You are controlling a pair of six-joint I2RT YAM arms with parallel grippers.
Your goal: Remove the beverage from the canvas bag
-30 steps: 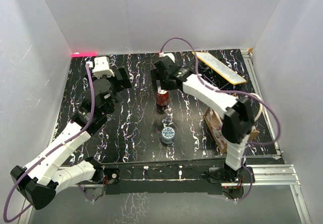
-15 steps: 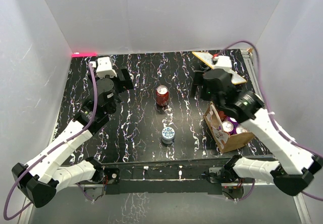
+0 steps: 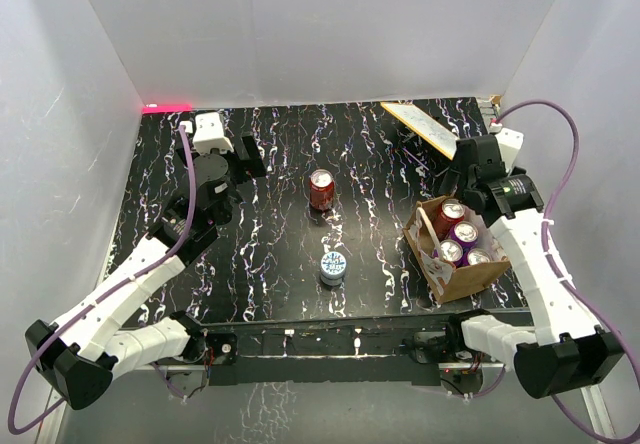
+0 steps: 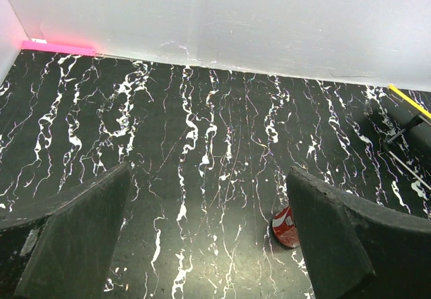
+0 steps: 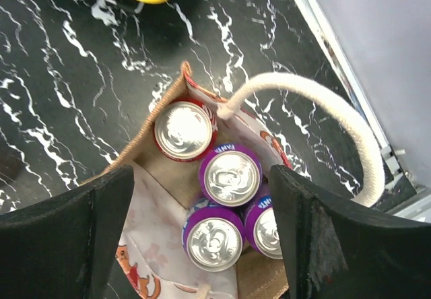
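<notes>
Right pincer (image 5: 199, 178): jaws well apart, gripping nothing. Canvas bag (image 5: 153, 242) sits straight below me, mouth up, at near right of table (image 3: 280, 234). Inside: red can (image 5: 183, 130) plus three purple cans (image 5: 230, 176), all upright, long axis vertical, lids facing me. Cream handle (image 5: 340, 114) arches just beside my right finger. My arm far nearer; left pincer (image 4: 209, 171) open, empty, well apart. Purple rim lettering looks like "FANTA"; red can's label unreadable. My guess: straight descent, jaws straddling one can.
</notes>
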